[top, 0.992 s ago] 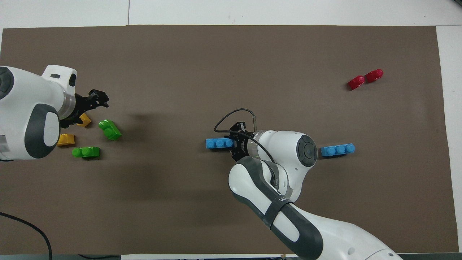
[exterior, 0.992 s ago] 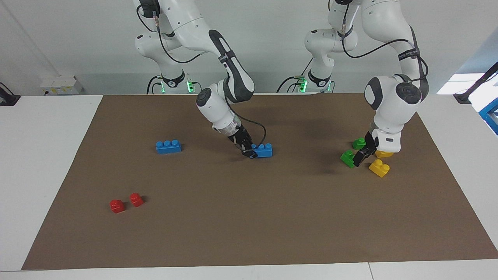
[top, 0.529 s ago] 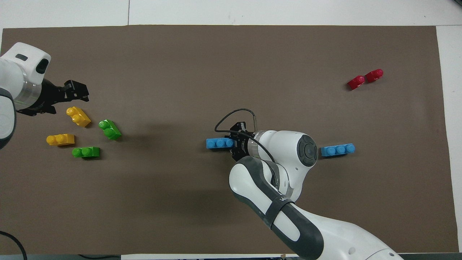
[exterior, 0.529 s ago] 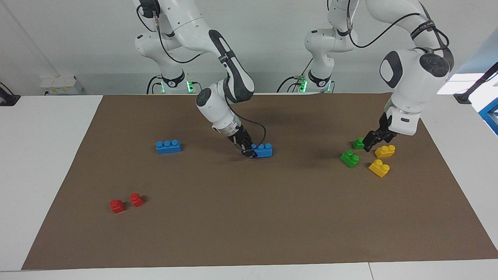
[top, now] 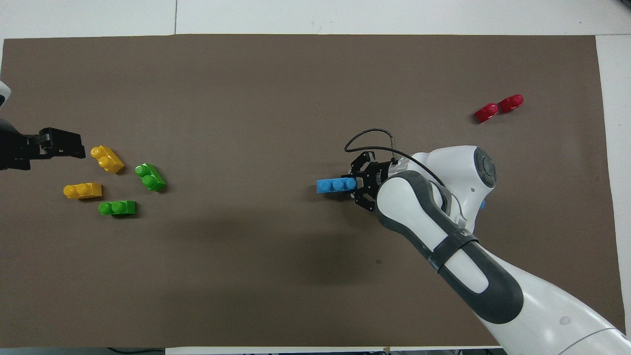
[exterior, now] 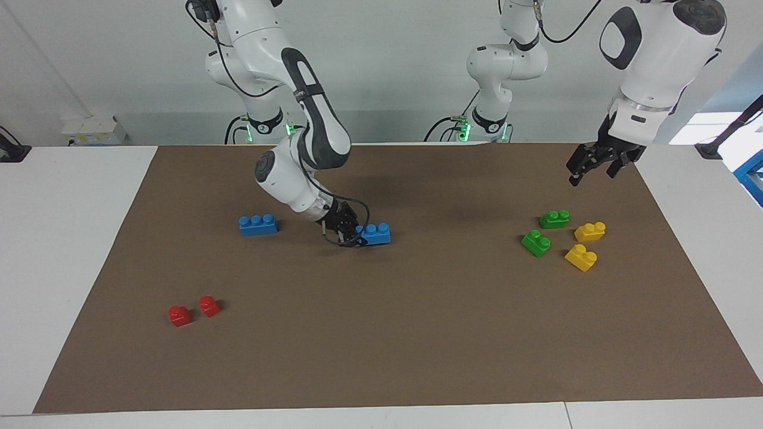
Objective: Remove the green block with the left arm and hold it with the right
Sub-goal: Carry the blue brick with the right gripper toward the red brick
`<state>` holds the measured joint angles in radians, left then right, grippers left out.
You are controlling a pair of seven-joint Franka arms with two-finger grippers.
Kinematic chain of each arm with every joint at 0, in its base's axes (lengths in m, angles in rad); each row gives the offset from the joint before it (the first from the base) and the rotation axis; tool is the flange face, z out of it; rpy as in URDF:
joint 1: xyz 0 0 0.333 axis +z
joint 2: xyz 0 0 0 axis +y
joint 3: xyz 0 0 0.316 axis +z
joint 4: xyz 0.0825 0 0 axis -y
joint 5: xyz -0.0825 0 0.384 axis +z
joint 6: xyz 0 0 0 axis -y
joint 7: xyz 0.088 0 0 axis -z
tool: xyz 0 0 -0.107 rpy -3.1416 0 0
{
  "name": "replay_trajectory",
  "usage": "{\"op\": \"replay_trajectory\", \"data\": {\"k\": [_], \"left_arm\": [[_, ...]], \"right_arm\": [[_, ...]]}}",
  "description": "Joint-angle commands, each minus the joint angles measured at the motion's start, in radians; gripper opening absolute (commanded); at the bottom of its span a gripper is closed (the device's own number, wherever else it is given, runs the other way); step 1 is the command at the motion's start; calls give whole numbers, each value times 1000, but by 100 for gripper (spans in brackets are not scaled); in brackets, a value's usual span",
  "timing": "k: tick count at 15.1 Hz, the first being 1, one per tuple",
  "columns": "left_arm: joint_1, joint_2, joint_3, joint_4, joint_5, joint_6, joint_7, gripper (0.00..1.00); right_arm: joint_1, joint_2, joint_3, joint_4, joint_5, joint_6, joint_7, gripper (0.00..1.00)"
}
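Green block (exterior: 536, 242) is sitting on the brown mat (exterior: 381, 333) toward the left arm's end of the table (exterior: 71, 238), studs up, nothing gripping it. It's showing in the overhead view too (top: 150, 177). A second green block (exterior: 554, 219) is lying just beside it, a bit nearer to the robots, with a small gap between them. Two yellow blocks are sharing that cluster: one (exterior: 581, 257) is lying beside the first green one and a bit farther from the robots, the other (exterior: 590, 231) is sitting beside the second green one, closer to the table's end. None of the four look like they're touching.

Left pincer (exterior: 596, 165) is hanging up in the air over the mat's edge, above and clear of the cluster, not carrying anything. Its fingers are looking spread apart with an empty gap between them.

Right pincer (exterior: 346, 229) is down low near the middle of the mat, clamped on the end of a blue three-stud block (exterior: 375, 233), with the rest of the block sticking out toward the left arm's end. From overhead that block (top: 336, 185) is pointing straight out of the pincer.

Another blue block (exterior: 257, 224) is resting on the mat toward the right arm's end. Two small red blocks (exterior: 192, 310) are sitting side by side farther from the robots, near that same end.
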<state>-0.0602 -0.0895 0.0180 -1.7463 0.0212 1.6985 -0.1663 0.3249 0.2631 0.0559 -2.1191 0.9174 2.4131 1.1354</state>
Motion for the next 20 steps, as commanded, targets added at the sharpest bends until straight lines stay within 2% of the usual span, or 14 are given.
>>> {"op": "replay_trajectory", "data": {"k": [1, 6, 10, 11, 15, 18, 20], "left_arm": [[10, -4, -6, 82, 13, -118, 44, 100], [8, -4, -4, 148, 13, -232, 45, 100], [8, -10, -7, 200, 11, -312, 82, 100], [8, -10, -9, 202, 9, -318, 83, 100], [8, -18, -13, 206, 8, -333, 82, 100], [8, -15, -15, 226, 8, -341, 82, 100], [11, -13, -16, 228, 6, -336, 80, 100]], "right_arm": [[-105, -31, 10, 50, -86, -158, -11, 0], [-283, -21, 12, 186, -219, -403, -22, 0], [-439, -2, 15, 205, -310, -436, -210, 0], [-466, 20, 15, 241, -346, -463, -235, 0], [-503, 53, 15, 321, -379, -509, -243, 0], [-529, 117, 15, 393, -381, -513, -291, 0], [-529, 127, 15, 395, -379, -496, -307, 0]]}}
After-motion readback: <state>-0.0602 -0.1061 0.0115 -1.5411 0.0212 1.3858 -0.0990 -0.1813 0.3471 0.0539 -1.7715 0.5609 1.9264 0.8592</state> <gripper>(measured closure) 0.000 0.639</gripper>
